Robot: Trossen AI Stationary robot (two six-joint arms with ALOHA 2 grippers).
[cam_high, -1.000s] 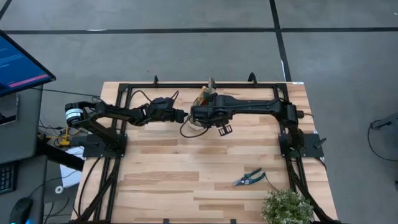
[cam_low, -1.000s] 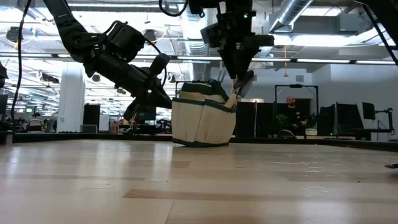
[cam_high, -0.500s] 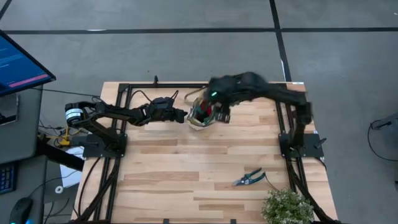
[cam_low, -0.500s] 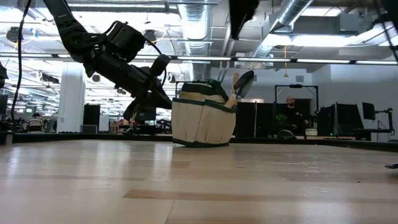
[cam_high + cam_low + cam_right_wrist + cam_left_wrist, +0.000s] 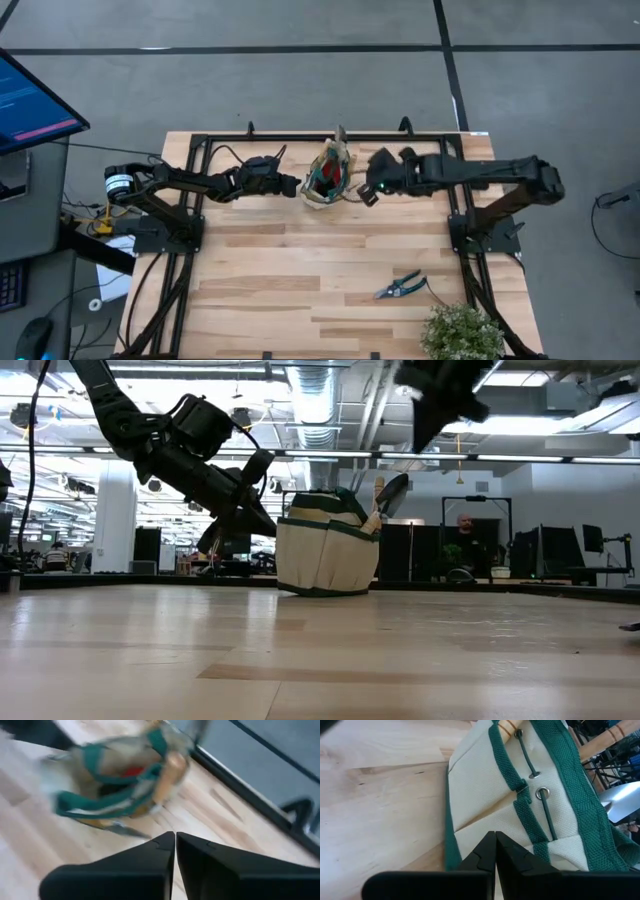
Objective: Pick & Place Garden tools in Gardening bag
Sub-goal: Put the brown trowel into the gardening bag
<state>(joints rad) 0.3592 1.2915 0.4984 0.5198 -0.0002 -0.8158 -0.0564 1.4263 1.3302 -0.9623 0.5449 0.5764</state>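
Note:
The beige gardening bag (image 5: 328, 180) with green trim stands on its base at the table's far middle, also in the low view (image 5: 325, 550). Wooden trowel handles (image 5: 377, 508) and a silver blade (image 5: 393, 488) stick up out of it, leaning on its rim. A red item (image 5: 325, 184) lies inside. The blue-handled shears (image 5: 400, 287) lie flat at the near right. My left gripper (image 5: 297, 186) is shut, at the bag's left wall. My right gripper (image 5: 368, 192) is shut and empty, raised in the air right of the bag (image 5: 115, 775). My left gripper has its shut fingertips (image 5: 495, 836) against the bag's left side wall (image 5: 485, 815), below the green trim. It comes slanting down from the table's left. I cannot tell whether any cloth is caught between the fingers. The bag stands upright on the table.
A green leafy plant (image 5: 462, 333) stands at the near right corner, beside the shears. A black frame (image 5: 200, 140) runs along the table's far edge and sides. Bare wood (image 5: 300, 270) fills the middle and near left. A person (image 5: 468, 525) stands far behind the table.
My right gripper has risen from just above the bag's opening and gone toward the table's right edge, clear of the bag. The trowel that stood under it stays in the bag, leaning on the rim. The bag has not moved.

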